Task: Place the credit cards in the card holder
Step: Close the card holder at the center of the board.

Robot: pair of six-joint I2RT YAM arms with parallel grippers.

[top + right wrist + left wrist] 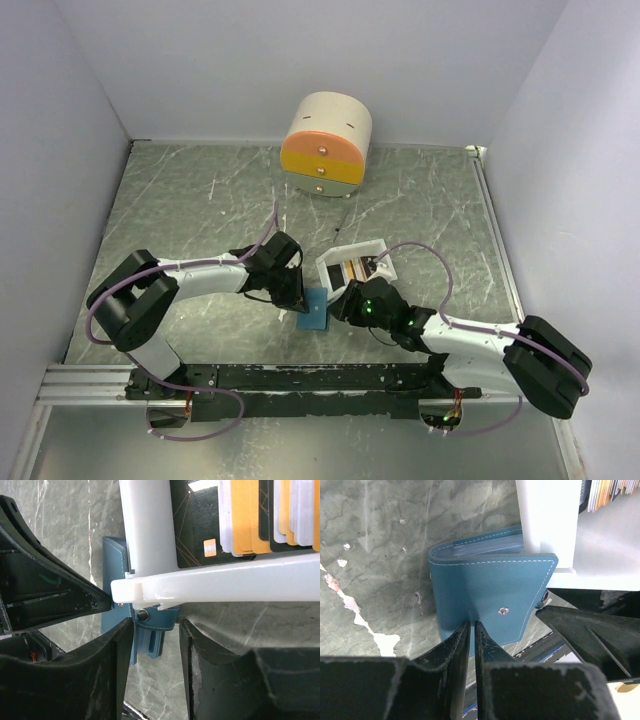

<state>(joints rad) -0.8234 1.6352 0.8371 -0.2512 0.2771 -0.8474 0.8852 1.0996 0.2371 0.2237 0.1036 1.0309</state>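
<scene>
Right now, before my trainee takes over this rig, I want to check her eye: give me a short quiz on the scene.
1. True or false: the card holder is folded over.
2. Which has its jaws wider apart, the left gripper or the right gripper?
3. The credit cards in the right wrist view lie: A in the white tray; B in the card holder; C in the left gripper.
Key: 1 true; 2 right gripper; 3 A.

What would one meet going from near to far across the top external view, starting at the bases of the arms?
First the black metal mounting rail → flat light-blue folding wallet → shallow white rectangular plastic tray → round cream drawer box with orange and yellow fronts.
</scene>
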